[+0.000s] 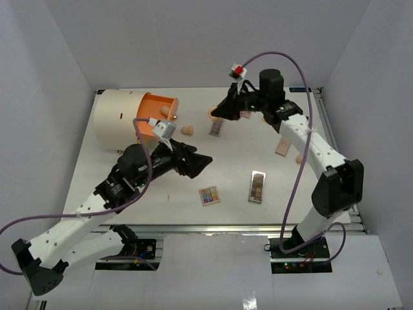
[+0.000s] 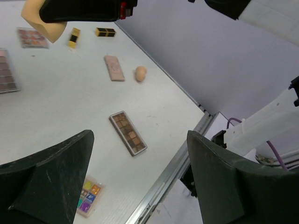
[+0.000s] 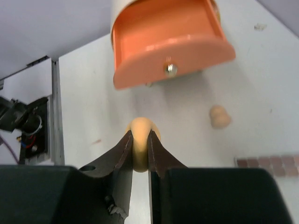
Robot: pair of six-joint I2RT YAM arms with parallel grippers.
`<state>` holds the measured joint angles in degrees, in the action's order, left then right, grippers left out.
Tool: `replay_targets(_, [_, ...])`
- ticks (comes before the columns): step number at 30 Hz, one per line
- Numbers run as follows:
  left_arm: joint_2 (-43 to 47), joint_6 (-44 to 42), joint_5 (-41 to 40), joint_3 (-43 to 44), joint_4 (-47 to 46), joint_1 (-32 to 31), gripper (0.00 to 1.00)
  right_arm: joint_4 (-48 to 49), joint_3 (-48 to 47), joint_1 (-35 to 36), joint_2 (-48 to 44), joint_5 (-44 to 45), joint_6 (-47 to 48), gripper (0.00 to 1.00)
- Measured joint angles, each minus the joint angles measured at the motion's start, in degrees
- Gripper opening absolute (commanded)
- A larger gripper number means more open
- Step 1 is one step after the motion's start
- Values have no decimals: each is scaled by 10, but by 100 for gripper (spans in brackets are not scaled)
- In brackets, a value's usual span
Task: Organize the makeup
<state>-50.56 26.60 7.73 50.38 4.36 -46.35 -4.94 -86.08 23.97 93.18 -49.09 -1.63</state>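
My right gripper point(image 1: 215, 114) is shut on a tan egg-shaped sponge point(image 3: 141, 133) and holds it above the table, to the right of the open orange drawer point(image 3: 168, 42). The held sponge also shows in the left wrist view point(image 2: 44, 23). My left gripper point(image 1: 201, 161) is open and empty above the table's middle. Its fingers point(image 2: 51, 182) frame a brown eyeshadow palette point(image 2: 128, 133) and a multicoloured palette point(image 2: 88, 196). A second tan sponge point(image 1: 188, 130) lies near the drawer. More palettes point(image 1: 216, 127) point(image 1: 282, 146), a third sponge point(image 1: 299, 157) and a gold-black lipstick tube point(image 2: 105, 32) lie on the table.
The big cream cylinder point(image 1: 119, 116) stands at the back left with its orange drawer point(image 1: 158, 116) pulled open. A metal rail point(image 1: 245, 227) runs along the table's near edge. Grey walls enclose the back and both sides.
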Motion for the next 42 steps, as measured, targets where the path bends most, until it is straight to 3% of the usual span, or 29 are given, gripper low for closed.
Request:
replay_targets(4, [105,-9,-72,4,106,0,94,-44,-174,59,115,60,37,19])
replay_targets(10, [235,6,-169,27,248,0,95,-54,-313,146,206,129,77,21])
replay_targets(14, [291,28,-214,39,306,0,95,-45,-363,202,258,167,95,28])
replay_targets(20, [308,55,-246,40,363,0,96,-38,-385,244,323,229,114,36])
replay_targets(26, [307,65,-252,40,381,0,96,-35,-384,242,349,282,137,77])
replay_targets(29, [301,65,-251,39,379,0,96,-29,-384,240,347,286,143,88])
replay_targets(37, [259,58,-228,26,357,0,94,-44,-378,233,306,271,144,90])
replay_targets(42, [211,42,-194,26,314,0,88,-52,-334,197,205,181,123,90])
